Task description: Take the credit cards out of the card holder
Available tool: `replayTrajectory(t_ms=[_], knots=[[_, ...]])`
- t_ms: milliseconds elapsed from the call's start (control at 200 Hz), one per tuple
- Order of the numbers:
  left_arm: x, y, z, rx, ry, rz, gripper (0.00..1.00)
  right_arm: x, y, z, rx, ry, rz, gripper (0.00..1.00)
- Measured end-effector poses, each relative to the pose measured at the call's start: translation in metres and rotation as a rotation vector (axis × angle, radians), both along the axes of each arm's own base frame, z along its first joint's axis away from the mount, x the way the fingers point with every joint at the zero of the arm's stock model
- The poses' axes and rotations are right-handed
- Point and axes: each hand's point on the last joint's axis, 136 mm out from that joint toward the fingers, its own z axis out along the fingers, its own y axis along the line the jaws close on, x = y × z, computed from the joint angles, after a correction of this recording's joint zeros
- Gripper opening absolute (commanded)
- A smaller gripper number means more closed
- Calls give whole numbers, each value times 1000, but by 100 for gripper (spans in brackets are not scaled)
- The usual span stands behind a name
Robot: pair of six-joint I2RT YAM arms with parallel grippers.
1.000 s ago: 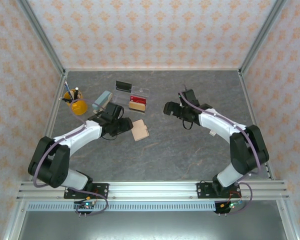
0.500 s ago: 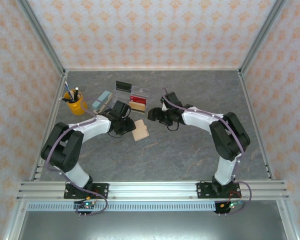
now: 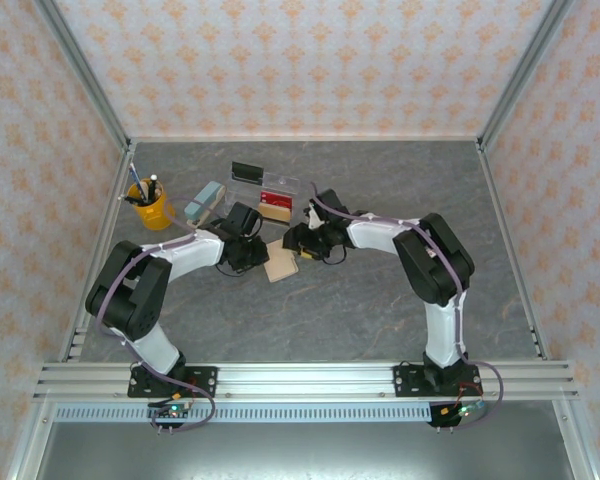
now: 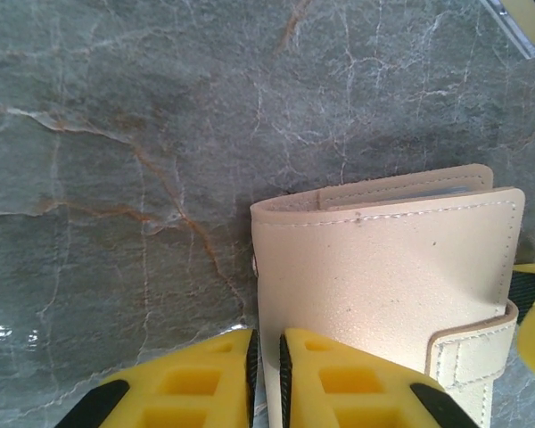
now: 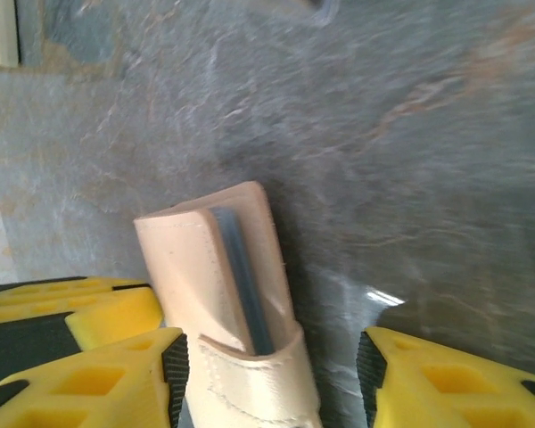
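Observation:
The tan card holder (image 3: 281,264) lies closed on the grey table between both grippers. In the left wrist view my left gripper (image 4: 267,343) has its yellow fingers nearly together on the thin left edge of the card holder (image 4: 383,267). My right gripper (image 5: 269,357) stands open astride the tab end of the card holder (image 5: 209,267). Its left pad is close against the cover and its right pad is well clear. A blue-grey inner panel (image 5: 242,276) shows in the holder's open end. The credit cards are hidden inside. From above, the left gripper (image 3: 258,255) and right gripper (image 3: 295,245) flank the holder.
A clear plastic tray (image 3: 280,185) with a red item (image 3: 276,198) stands just behind the holder. A blue-grey block (image 3: 205,201) and a yellow cup of pens (image 3: 150,205) sit to the left. Metal frame posts border the table on both sides.
Both arms have swung inward to the card holder. The left jaws have closed onto its edge, and the right jaws have narrowed around its tab end.

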Motion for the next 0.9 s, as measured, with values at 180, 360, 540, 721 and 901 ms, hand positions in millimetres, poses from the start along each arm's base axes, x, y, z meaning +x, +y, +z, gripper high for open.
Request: replayTrajectory(t_ms=[180, 360, 540, 721, 901], knots=[[0, 0, 0, 2, -1, 1, 16, -6, 15, -1, 31, 8, 47, 44], [1, 1, 0, 7, -4, 3, 15, -9, 22, -2, 68, 20, 69, 23], [1, 5, 3, 25, -11, 12, 32, -6, 21, 4, 66, -19, 81, 10], [10, 9, 40, 34, -91, 12, 62, 3, -1, 32, -44, -156, 35, 7], [27, 30, 82, 26, -198, 78, 86, 13, -55, 93, -192, -344, -66, 6]])
